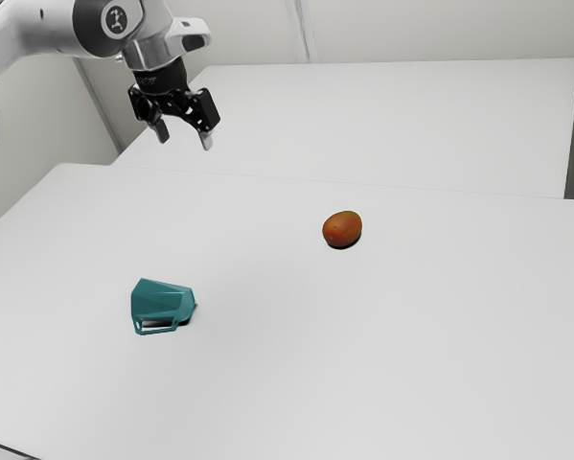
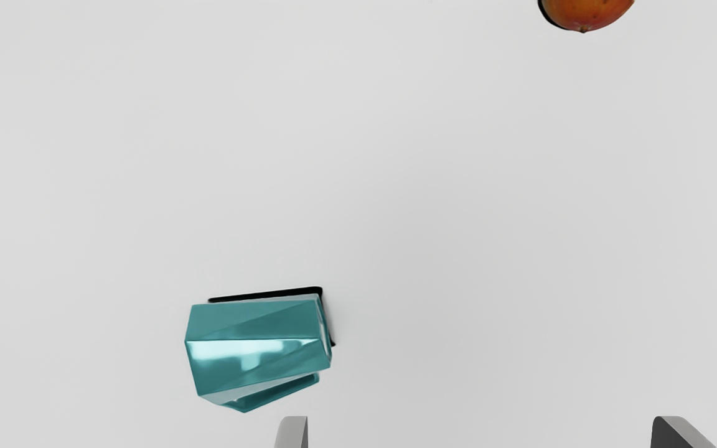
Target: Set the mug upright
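Because the teal faceted mug (image 1: 162,302) lies on its side on the white tabletop (image 1: 411,335), its handle (image 2: 281,393) toward six o'clock in the exterior view, it will probably want a grip that can turn as well as lift. It sits at about eight o'clock from that view's centre, with a mango (image 1: 342,229) well apart from it, between two and three o'clock, and the gripper (image 1: 184,137) high up at its twelve o'clock. The gripper is open and empty, its fingers (image 2: 293,434) wide apart. I'd judge the mug light and stiff, with glossy faces that might slide under a glancing touch; if it is ceramic, a hard set-down could chip it. The best hold is likely across the body, on two opposite faces near the mouth end and clear of the handle, so the base can swing down; which end is the mouth, I cannot settle for certain. The exterior view gives the gripper's height above the tabletop and the handle's open loop, while the wrist view, looking down, brings out the creases between facets, a bright streak along the body and a thin dark shadow beside it.
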Controlling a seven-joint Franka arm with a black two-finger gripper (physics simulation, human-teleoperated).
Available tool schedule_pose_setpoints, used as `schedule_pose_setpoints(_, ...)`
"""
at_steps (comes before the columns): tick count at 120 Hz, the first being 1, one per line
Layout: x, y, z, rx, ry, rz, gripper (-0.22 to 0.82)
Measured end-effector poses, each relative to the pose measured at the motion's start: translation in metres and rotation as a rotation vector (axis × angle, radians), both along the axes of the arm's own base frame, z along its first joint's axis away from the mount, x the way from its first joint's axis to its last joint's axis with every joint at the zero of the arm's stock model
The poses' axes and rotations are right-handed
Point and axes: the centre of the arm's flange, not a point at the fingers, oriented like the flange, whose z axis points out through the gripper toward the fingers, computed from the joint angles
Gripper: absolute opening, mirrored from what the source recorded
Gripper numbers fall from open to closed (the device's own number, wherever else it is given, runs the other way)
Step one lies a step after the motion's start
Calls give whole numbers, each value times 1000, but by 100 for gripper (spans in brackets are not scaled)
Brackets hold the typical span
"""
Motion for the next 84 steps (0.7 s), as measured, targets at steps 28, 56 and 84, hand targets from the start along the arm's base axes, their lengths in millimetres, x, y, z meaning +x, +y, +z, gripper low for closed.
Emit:
schedule_pose_setpoints(28,-2,11,2,-1,-1,22,60)
schedule_pose_setpoints(56,-20,22,-30,-92,66,66,60)
schedule_pose_setpoints(84,-54,68,-104,-304,240,228,60)
